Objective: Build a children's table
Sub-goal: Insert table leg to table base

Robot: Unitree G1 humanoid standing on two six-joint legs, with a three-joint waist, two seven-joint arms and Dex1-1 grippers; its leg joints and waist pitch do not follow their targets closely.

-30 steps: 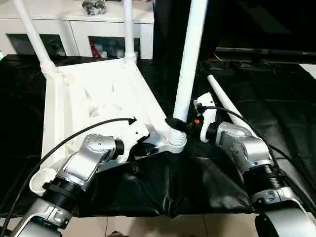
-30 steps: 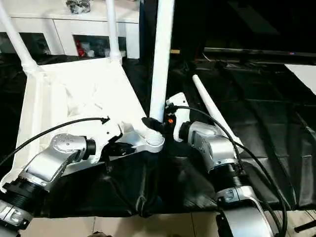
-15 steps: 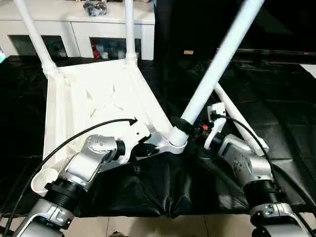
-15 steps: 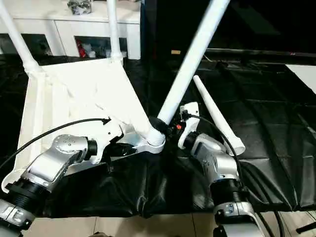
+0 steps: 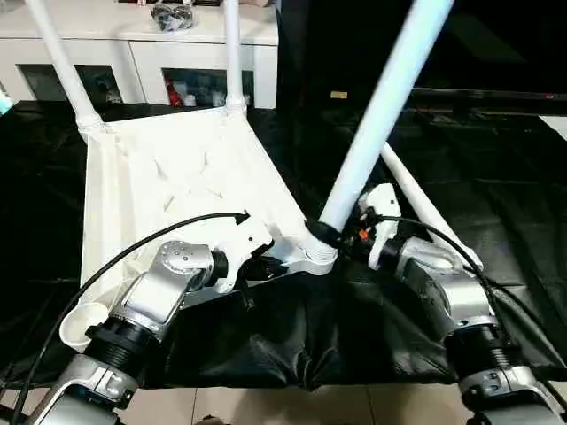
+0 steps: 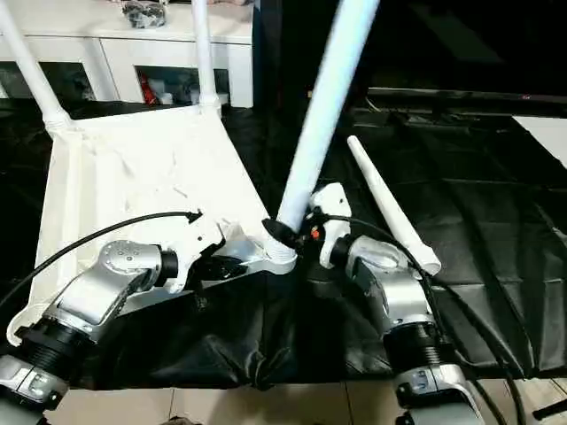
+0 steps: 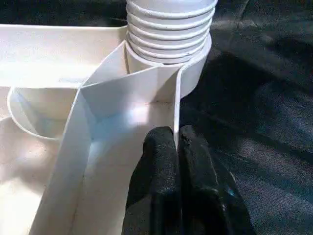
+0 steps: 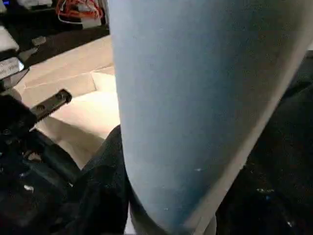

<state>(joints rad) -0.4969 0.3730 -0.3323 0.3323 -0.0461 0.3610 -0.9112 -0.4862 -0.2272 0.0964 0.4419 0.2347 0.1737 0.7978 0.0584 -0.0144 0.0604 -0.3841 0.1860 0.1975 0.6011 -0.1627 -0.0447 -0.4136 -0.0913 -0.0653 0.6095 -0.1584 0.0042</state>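
Head views: finds the third leg [image 5: 381,115] no longer upright as a second ago. Tips up and away to the right out of the near right corner socket [image 5: 317,257], a touch more upright than half a second back. Means, most likely, a foot not yet driven straight home, so the step is unfinished. Shows the right gripper [image 5: 341,237] clamped around that leg just above the socket, and the left gripper [image 5: 266,266] at the near rim beside it. Places the children's table top [image 5: 177,177] upside down on the black cover [image 5: 354,328], with two seated legs [image 5: 62,66] at the far corners and the near left socket [image 5: 80,323] empty. Leaves a loose leg [image 6: 390,204] lying just beyond the right gripper, near enough to be knocked. Offers free room only upward and rightward; the cover's front edge lies close below the socket, the cabinet [image 5: 142,53] well behind.

Left wrist view: confirms black fingers [image 7: 159,161] pinched shut on the thin rim wall [image 7: 177,107], just short of the ribbed leg collar [image 7: 171,24].

Right wrist view: presses the leg [image 8: 195,98] hard against the lens, one dark finger [image 8: 102,186] wrapped at its side.
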